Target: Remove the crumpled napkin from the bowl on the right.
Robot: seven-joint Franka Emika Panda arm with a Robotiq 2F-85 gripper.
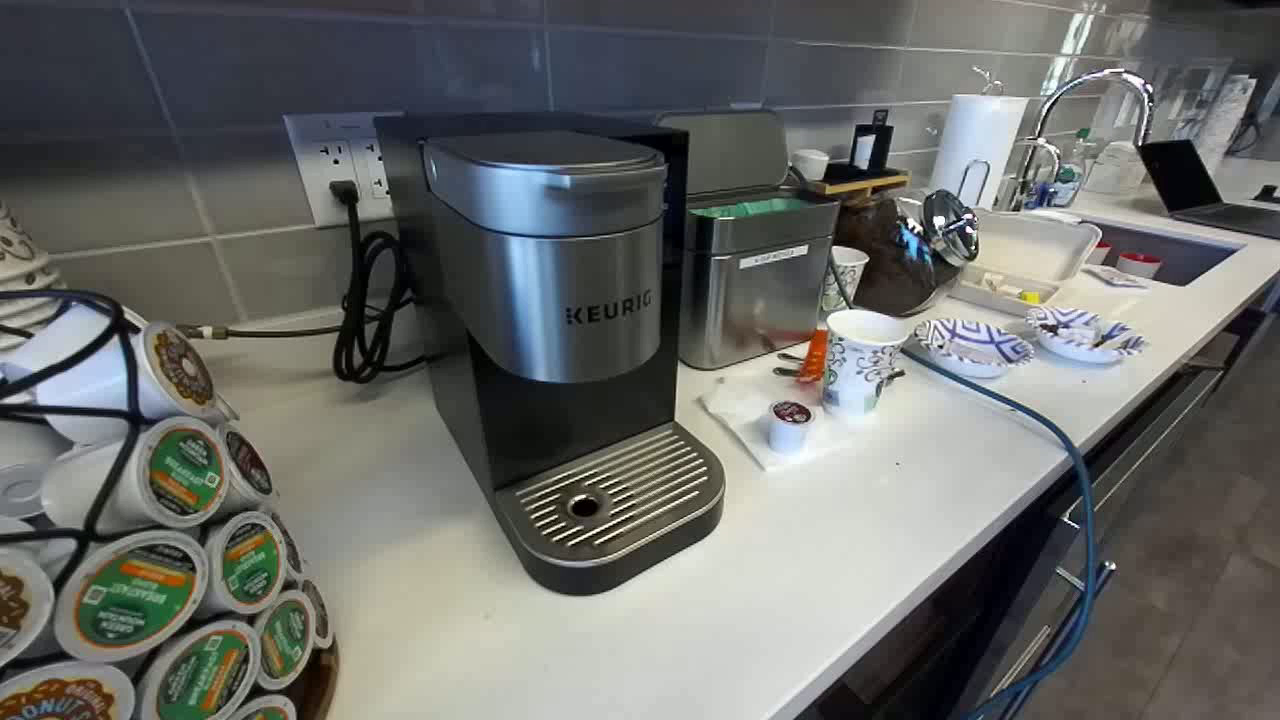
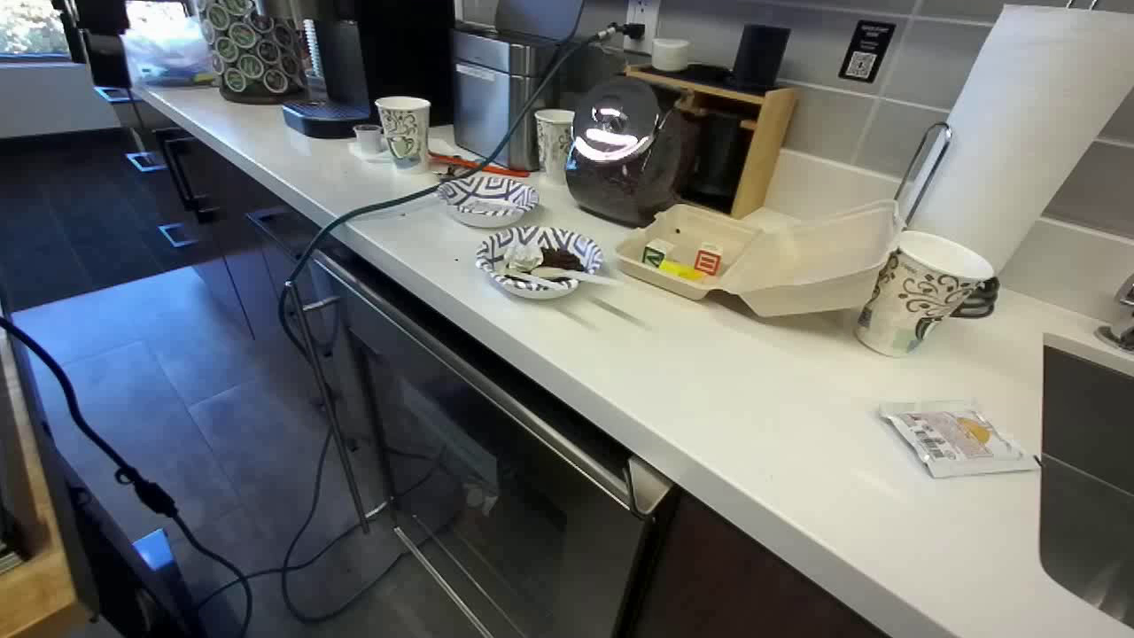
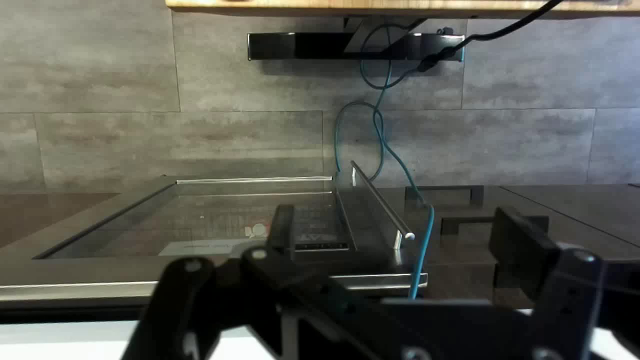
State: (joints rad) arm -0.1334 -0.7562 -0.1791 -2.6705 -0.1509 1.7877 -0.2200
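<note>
A blue-and-white patterned paper bowl [image 2: 542, 237] stands on the white counter. It holds a crumpled whitish napkin [image 2: 523, 258], some dark brown matter and a white utensil. This bowl also shows in an exterior view [image 1: 1085, 352], where its contents are too small to tell apart. A second patterned bowl [image 2: 483, 186] sits close beside it, with something pale inside. My gripper [image 3: 400, 237] shows in the wrist view with its two dark fingers wide apart and nothing between them. The wrist view shows floor and cabinet fronts, no bowl. I make out the gripper in only one exterior view, as a dark shape in the top-left corner.
A teal cable [image 2: 390, 204] runs over the counter edge near the bowls. An open takeout box [image 2: 784, 275], paper cups [image 2: 921, 292], a glass jar [image 2: 620, 168] and a Keurig machine [image 1: 570, 300] stand on the counter. A sachet [image 2: 961, 436] lies by the sink [image 2: 1090, 496].
</note>
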